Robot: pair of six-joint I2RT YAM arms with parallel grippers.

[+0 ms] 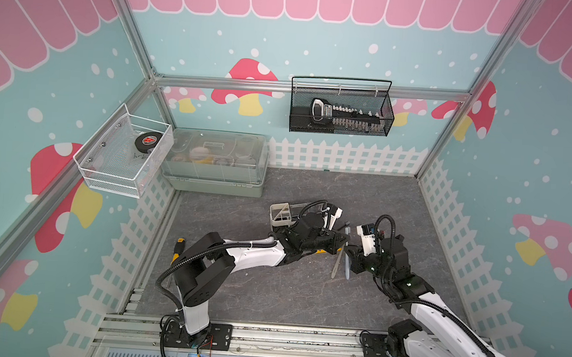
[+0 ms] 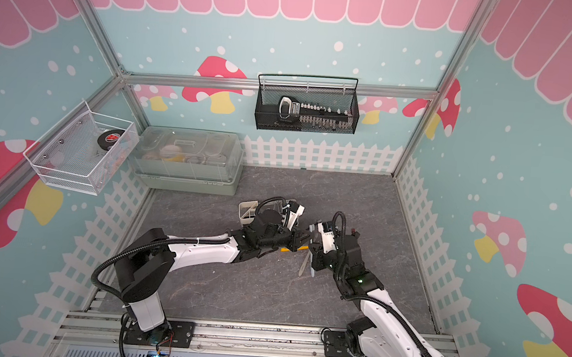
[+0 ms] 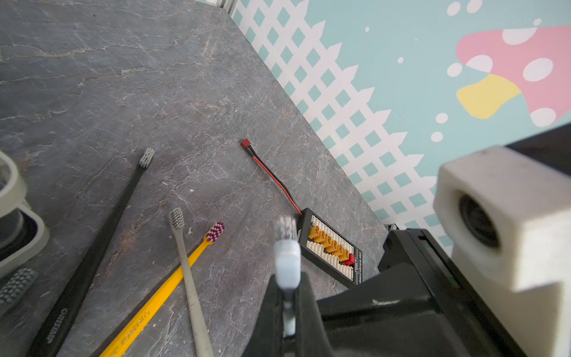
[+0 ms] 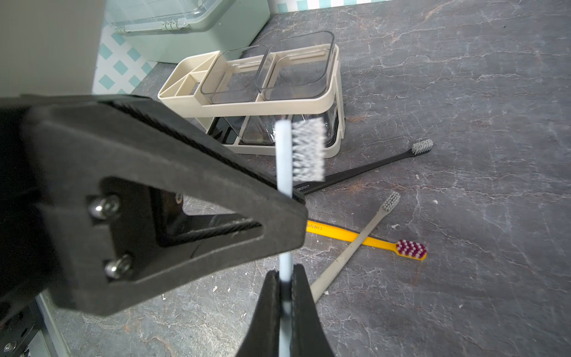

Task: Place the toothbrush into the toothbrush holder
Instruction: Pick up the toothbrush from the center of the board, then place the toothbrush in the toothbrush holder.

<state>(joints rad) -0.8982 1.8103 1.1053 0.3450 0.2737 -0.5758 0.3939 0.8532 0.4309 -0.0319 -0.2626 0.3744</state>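
Both the left jaws and right jaws pinch the toothbrush [image 4: 283,154], right maybe looser. Left should hold firm before right releases, then head for the toothbrush holder [image 4: 268,108].

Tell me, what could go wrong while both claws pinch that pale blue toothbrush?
Both the left gripper and the right gripper clamp the toothbrush; uneven pulling could bend it or let it slip. The slots of the holder look narrow, so the brush might catch on a rim.
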